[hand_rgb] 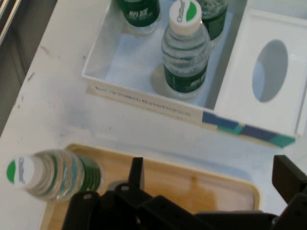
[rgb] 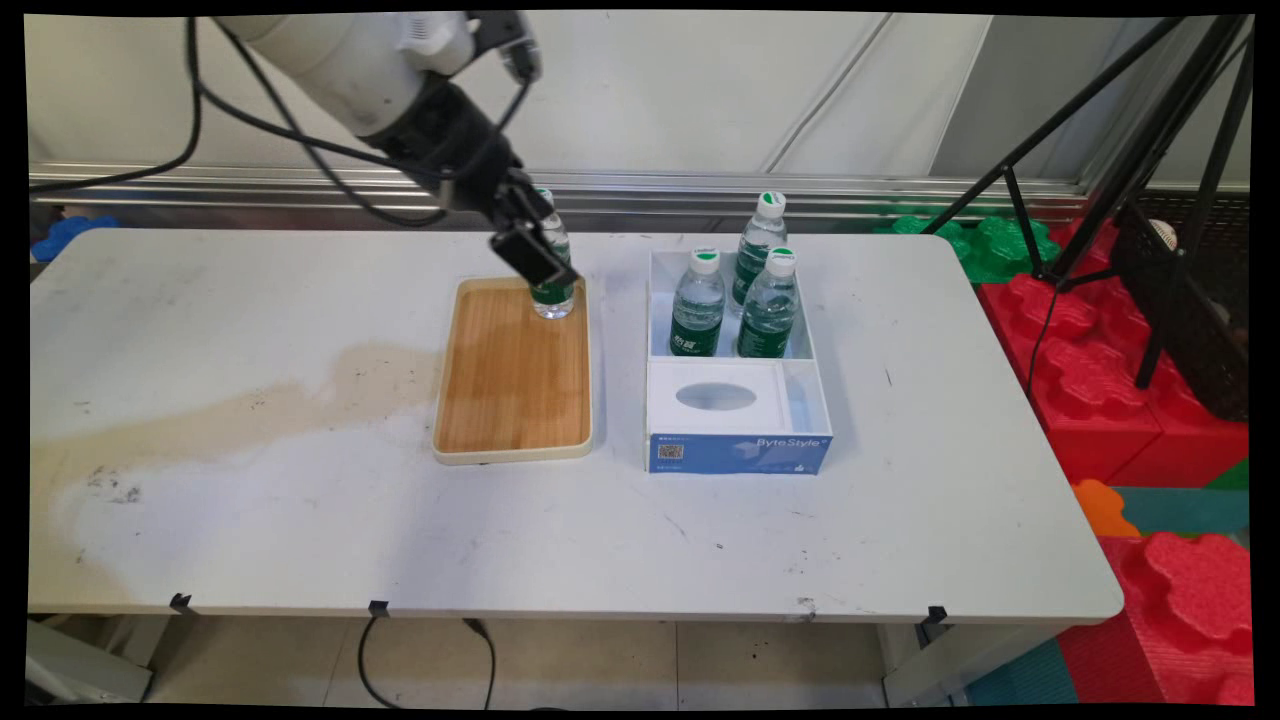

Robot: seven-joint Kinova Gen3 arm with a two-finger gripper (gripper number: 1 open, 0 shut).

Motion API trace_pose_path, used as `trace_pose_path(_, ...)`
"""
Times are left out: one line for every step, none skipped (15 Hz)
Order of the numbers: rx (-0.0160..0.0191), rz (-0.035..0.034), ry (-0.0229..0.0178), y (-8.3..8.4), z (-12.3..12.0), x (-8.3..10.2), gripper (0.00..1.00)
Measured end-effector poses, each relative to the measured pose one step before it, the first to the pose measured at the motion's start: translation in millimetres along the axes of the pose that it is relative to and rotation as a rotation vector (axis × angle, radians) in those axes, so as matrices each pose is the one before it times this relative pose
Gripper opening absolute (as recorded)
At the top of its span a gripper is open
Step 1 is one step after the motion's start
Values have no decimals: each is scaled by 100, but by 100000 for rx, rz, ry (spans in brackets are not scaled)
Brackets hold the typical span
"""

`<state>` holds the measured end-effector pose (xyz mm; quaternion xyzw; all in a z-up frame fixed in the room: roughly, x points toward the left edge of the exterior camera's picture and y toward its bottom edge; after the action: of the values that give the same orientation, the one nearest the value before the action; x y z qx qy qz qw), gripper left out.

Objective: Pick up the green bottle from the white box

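A clear water bottle (rgb: 553, 296) with a green label and a white-and-green cap stands upright in the far right corner of the wooden tray (rgb: 505, 385). My gripper (rgb: 537, 255) hangs just over it, tilted down from the upper left. In the hand view the gripper (hand_rgb: 211, 167) is open. That bottle (hand_rgb: 50, 175) lies outside the fingers, left of the left finger (hand_rgb: 136, 168), with only bare tray (hand_rgb: 201, 184) between the fingers. To the right, a white box (rgb: 815, 370) with a blue front holds three more bottles (rgb: 697, 305).
The front part of the box (hand_rgb: 98, 52) holds a white insert (rgb: 715, 397) with an oval hole. A brownish shadow of the arm spreads over the table's left half. A black tripod (rgb: 1160, 150) and red foam blocks (rgb: 1110, 390) stand off the table's right end.
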<state>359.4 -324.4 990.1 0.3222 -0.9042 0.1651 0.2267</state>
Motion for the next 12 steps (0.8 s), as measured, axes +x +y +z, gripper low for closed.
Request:
trace_pose_path(551, -960, 271, 235, 632, 769, 100)
trace_pose_path(387, -763, 159, 183, 586, 589, 100)
trace_pose_path(439, -778, 262, 206, 783, 718, 100)
trace_pose_path(298, -623, 156, 187, 755, 605, 100)
trace_pose_path(156, -547, 222, 140, 743, 534, 100)
trace_pose_path(120, -365, 150, 91, 500, 335, 100)
trace_pose_path(117, -583, 153, 154, 802, 499, 100)
trace_pose_path(89, -356, 151, 86, 541, 320, 100)
trace_pose_path(50, -449, 137, 110, 698, 384, 100)
trace_pose_path(80, -422, 108, 96, 708, 361, 100)
trace_pose_path(209, -517, 17, 114, 860, 397, 100)
trace_pose_path(324, -609, 71, 95, 859, 369, 100)
